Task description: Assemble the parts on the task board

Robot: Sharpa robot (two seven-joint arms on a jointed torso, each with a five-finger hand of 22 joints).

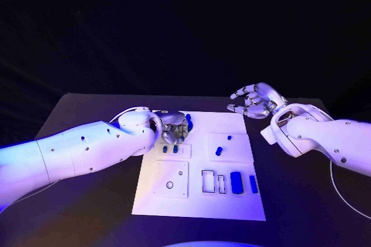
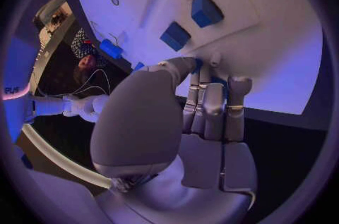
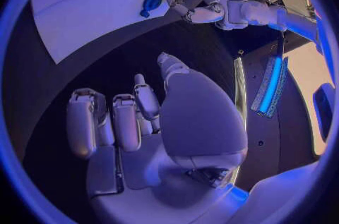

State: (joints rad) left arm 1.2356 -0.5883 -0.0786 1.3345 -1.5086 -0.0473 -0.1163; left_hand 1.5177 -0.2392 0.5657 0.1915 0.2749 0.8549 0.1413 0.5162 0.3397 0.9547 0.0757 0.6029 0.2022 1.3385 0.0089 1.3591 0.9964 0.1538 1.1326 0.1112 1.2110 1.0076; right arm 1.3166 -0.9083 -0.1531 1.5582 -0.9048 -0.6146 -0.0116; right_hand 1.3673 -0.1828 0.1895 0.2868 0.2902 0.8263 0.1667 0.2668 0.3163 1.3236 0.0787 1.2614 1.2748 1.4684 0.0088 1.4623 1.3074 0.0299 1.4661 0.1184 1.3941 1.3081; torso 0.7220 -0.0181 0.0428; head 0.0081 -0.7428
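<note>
Here the white task board [image 1: 232, 204], a flat smooth plate, lies mid-table with several small blue parts on it: two short blocks [image 1: 169, 149] just beside the left hand [image 1: 173, 130], two rounded pegs [image 1: 219, 150] on a square panel, and two upright rectangular bars [image 1: 236, 182] nearer the robot. The left hand's silver fingers curl down onto the board's far edge around a blue part [image 1: 188, 119]; whether they grip it, I cannot tell. The right hand [image 1: 253, 101] hovers off the board's far right corner, fingers loosely curled and apart, holding nothing
</note>
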